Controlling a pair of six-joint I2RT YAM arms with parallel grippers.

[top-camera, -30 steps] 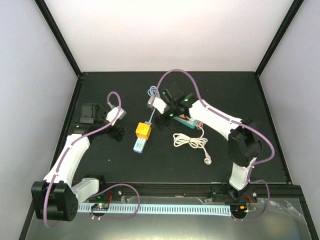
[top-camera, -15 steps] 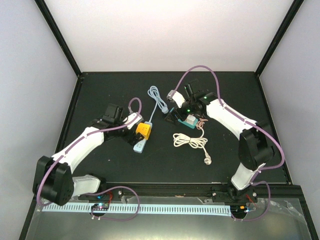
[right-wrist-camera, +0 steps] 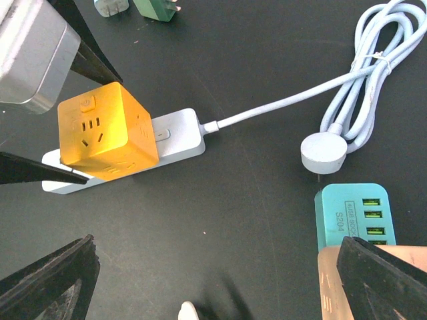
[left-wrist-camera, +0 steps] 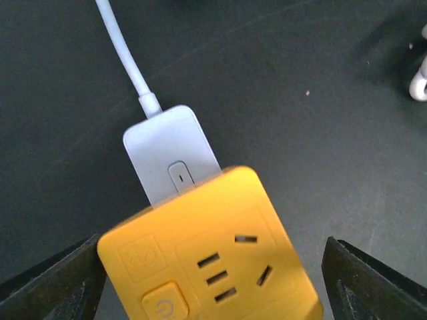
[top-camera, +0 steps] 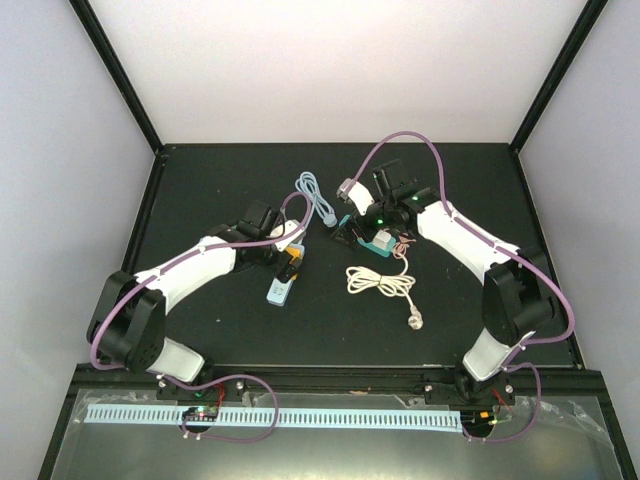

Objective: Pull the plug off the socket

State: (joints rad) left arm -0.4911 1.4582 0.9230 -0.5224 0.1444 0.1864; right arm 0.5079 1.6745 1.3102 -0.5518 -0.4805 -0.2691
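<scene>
Left hand [left-wrist-camera: 212, 245]: fingers apart, one on each side of the yellow cube plug [left-wrist-camera: 207, 260]. The left finger sits close against the cube's edge and the right one shows a gap, so nothing is clamped yet.
Left arm, change: a second ago it stood well off to the left. It has since swung in and now hangs right over the cube.
Right hand [right-wrist-camera: 215, 245]: fingers wide apart and holding nothing, hanging over the worktop [top-camera: 200, 320] beside the teal charger [right-wrist-camera: 353, 213].
Right arm, change: a second ago it was beside the cord end of the strip. It has drawn back to the right and has barely moved in the last half second.
Yellow cube plug: seated on the white power strip [right-wrist-camera: 177, 137] toward the cord end, in the same spot as before.
White power strip: lies flat on the worktop, with its pale cord [right-wrist-camera: 267, 110] running off to a bundled coil.
Meaning for the task: the approach looks finished, and the plug is still in. Closing on the cube and lifting remain to be done.
Risk: nothing holds the strip down, so it may rise with the cube.
</scene>
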